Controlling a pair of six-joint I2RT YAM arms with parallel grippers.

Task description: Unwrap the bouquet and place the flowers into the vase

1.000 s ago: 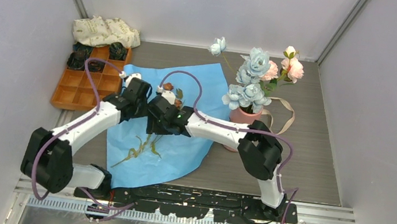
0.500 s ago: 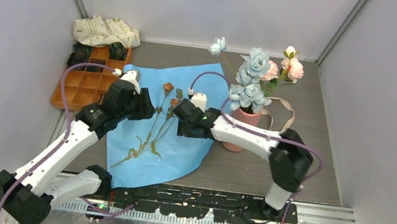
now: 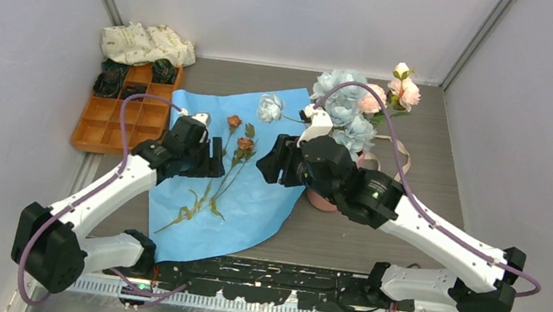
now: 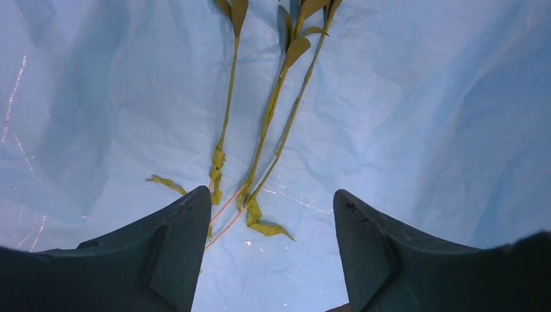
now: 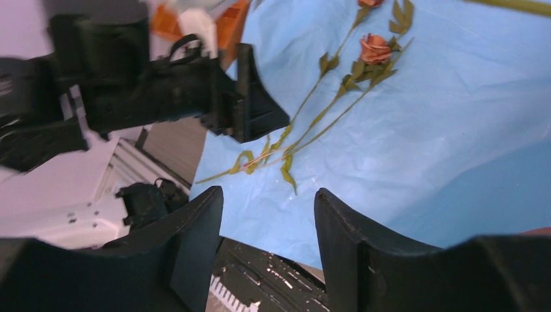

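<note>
Although blooms (image 3: 344,104) stood in the vase (image 3: 322,201), orange-brown roses (image 3: 244,144): two lay unwrapped on blue paper (image 3: 250,209) left of it;
Left gripper (image 4: 269,214): gaped empty, farther left of vase;
Right gripper (image 5: 268,208): gaped empty, just left of vase

The left hand (image 3: 217,167) and the right hand (image 3: 265,166) face each other over the blue paper (image 3: 249,213). The jaws of each stand apart with nothing between them. Only the flat-lying rose stems (image 3: 220,179) occupy the gap between the hands, so access from above is unobstructed there. The right arm crosses the near side of the vase (image 3: 320,201) and blocks it. The flowers (image 3: 348,109) crowd the vase mouth, and one pale blue bloom (image 3: 270,107) leans out over the paper's far edge. The orange tray (image 3: 111,128) bounds the left side. The near part of the paper holds the lower ends of the rose stems.
</note>
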